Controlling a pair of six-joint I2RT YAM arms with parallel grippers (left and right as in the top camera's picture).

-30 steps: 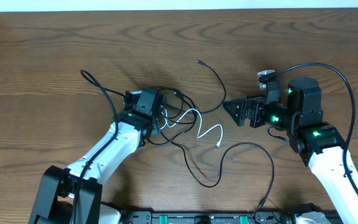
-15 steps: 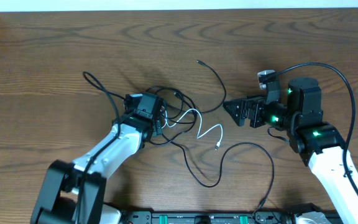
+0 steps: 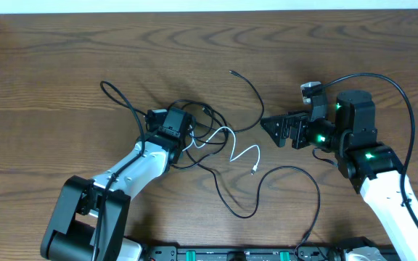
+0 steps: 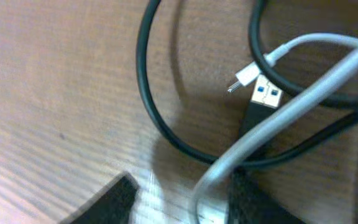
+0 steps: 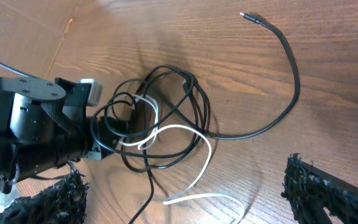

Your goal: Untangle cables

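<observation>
Cables (image 3: 216, 134) lay tangled near the centre of the surface (image 3: 64, 58). Left fingers (image 4: 107, 202), at the tangle's 9 o'clock, stood apart with a white cable (image 4: 291, 109) between them. Right fingers (image 5: 328, 190), at 3 o'clock, stood wide apart, empty.

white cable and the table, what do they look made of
White cable: looks like smooth plastic or rubber sheathing, slightly glossy; it bends in soft loops.
Table: dark brown wood or wood-look laminate, matte; grain lines show, but which one I can't tell.
</observation>
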